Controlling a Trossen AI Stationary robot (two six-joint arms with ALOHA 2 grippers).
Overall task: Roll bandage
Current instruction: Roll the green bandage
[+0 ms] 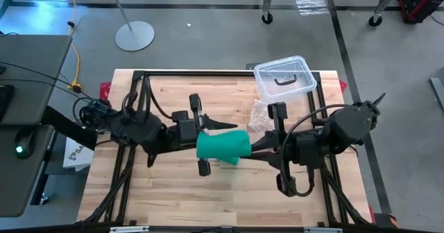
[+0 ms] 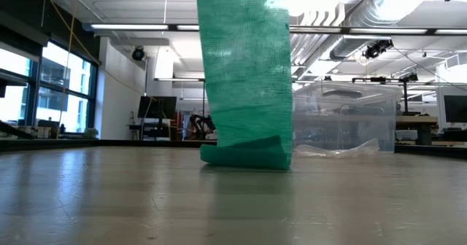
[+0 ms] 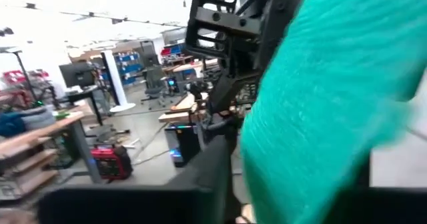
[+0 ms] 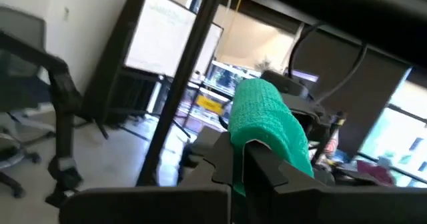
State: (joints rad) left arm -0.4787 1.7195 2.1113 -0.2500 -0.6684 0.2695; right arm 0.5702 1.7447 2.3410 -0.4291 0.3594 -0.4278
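Bandage [image 1: 223, 148], a green stretchy fabric strip, is mid-roll: right hand [image 1: 258, 147] pinches it, left hand [image 1: 202, 145] unclear. Next, wind the tail resting mid-desk [image 1: 166, 191].

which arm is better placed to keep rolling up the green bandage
Probably the right. Its end effector is shut on the bandage, which hangs to the table. Whether the left end effector grips the bandage too is unclear.

bandage [image 2: 246, 77]: solid green, fine mesh weave | desk [image 1: 173, 191]: pale wood planks, black frame | box [image 1: 284, 79]: clear, black handle | arms: dark | floor: grey, black lines
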